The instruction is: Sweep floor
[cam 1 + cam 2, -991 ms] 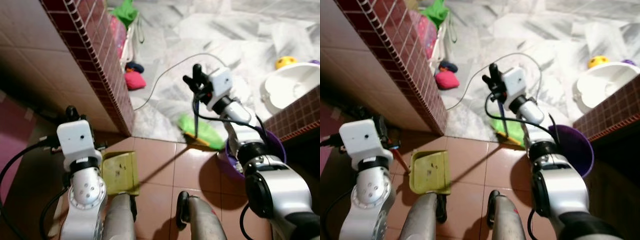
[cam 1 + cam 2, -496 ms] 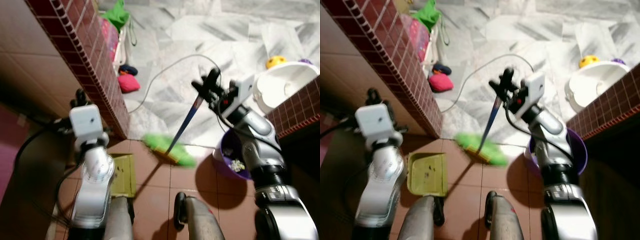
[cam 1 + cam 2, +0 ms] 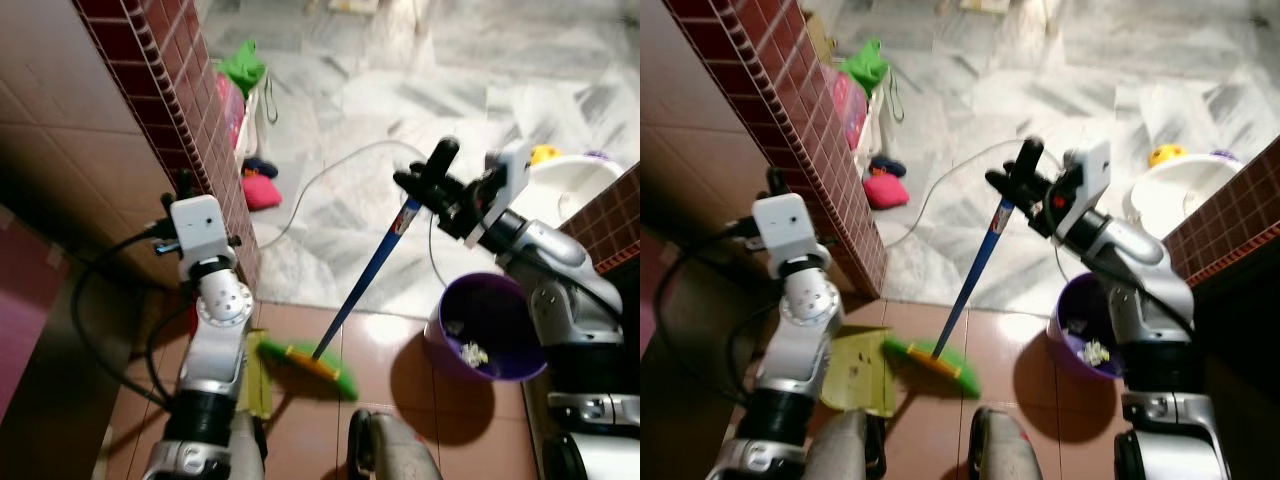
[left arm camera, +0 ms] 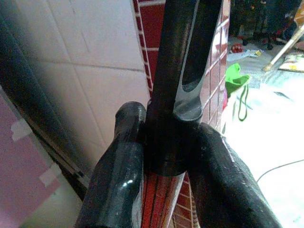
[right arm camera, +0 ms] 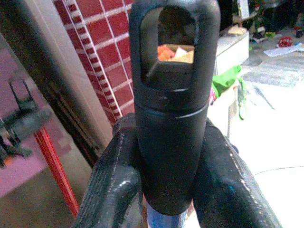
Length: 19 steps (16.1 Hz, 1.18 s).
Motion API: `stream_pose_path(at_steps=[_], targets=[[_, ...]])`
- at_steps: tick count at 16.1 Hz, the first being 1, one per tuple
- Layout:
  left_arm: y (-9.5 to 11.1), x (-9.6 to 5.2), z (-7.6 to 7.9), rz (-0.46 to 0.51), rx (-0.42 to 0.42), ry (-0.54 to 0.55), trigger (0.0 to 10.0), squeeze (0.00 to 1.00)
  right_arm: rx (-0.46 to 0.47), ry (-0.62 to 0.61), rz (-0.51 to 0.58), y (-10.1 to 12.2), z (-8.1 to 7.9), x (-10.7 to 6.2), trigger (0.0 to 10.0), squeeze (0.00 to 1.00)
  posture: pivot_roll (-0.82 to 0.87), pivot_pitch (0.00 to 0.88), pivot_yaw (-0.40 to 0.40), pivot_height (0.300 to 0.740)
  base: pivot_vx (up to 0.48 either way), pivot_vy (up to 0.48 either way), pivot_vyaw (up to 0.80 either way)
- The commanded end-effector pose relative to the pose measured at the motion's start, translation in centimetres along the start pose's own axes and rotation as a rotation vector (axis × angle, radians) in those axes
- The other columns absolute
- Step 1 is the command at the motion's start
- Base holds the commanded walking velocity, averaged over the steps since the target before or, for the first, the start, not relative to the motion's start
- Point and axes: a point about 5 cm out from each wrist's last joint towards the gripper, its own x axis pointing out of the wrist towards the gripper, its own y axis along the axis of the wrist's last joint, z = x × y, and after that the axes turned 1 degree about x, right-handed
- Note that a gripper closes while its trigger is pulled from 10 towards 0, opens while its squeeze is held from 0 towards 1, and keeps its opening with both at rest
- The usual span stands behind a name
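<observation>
**Broom head drawn in to the dustpan**

The right gripper [image 3: 1025, 175] has its jaws closed tight around the black cap of the broom handle [image 3: 975, 270], as the right wrist view confirms. Against half a second ago, the green broom head [image 3: 933, 363] has come from about the 12 o'clock side of the robot's feet, near the marble edge, back across the brown tiles toward 10 o'clock, and now lies touching the right edge of the yellow-green dustpan [image 3: 858, 372]. That reads as a stroke finishing: whatever dirt was pushed should be at or on the pan.

The left gripper [image 3: 185, 185] is shut on a black handle end too, seen in the left wrist view; by its place above the pan I judge it to be the dustpan's handle. A second ago that arm sat nearer; it now stands upright beside the red-tiled wall [image 3: 170, 90].

The purple bucket [image 3: 487, 325], at about 2 o'clock, holds some pale crumpled scraps at its bottom. The white basin [image 3: 590, 185] beyond it shows nothing I can make out inside. Specks dot the pan.
</observation>
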Motion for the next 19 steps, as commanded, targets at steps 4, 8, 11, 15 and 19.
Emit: stream_pose_path(at_steps=[4, 8, 11, 15, 19], targets=[[-0.7, 0.3, 1.9, -0.033, -0.078, -0.025, 10.0, 0.00, 0.023, -0.083, 0.104, 2.2, 0.2, 0.4, 10.0, 0.00, -0.16, 0.015, -0.019, 0.740, 0.000, 0.000, 0.00], [-0.6, 1.1, 2.5, -0.019, -0.092, -0.040, 10.0, 0.00, -0.239, -0.292, 0.203, 4.4, 1.6, 0.8, 10.0, 0.00, -0.15, 0.000, -0.007, 0.740, 0.000, 0.000, 0.00], [-0.8, 1.5, 2.5, -0.014, -0.107, -0.045, 10.0, 0.00, -0.378, -0.296, 0.249, 5.4, 1.1, 1.5, 10.0, 0.00, -0.15, 0.000, 0.005, 0.740, 0.000, 0.000, 0.00], [-0.8, 1.9, 2.6, -0.016, -0.119, -0.076, 10.0, 0.00, -0.488, -0.336, 0.252, 5.3, 1.4, 1.4, 10.0, 0.00, -0.15, 0.000, 0.021, 0.740, 0.000, 0.000, 0.00], [-0.1, 2.1, 2.5, -0.028, -0.238, -0.133, 10.0, 0.00, -0.570, -0.452, 0.138, 1.7, 1.6, 0.5, 10.0, 0.00, -0.14, 0.000, 0.031, 0.740, 0.000, 0.000, 0.00]])
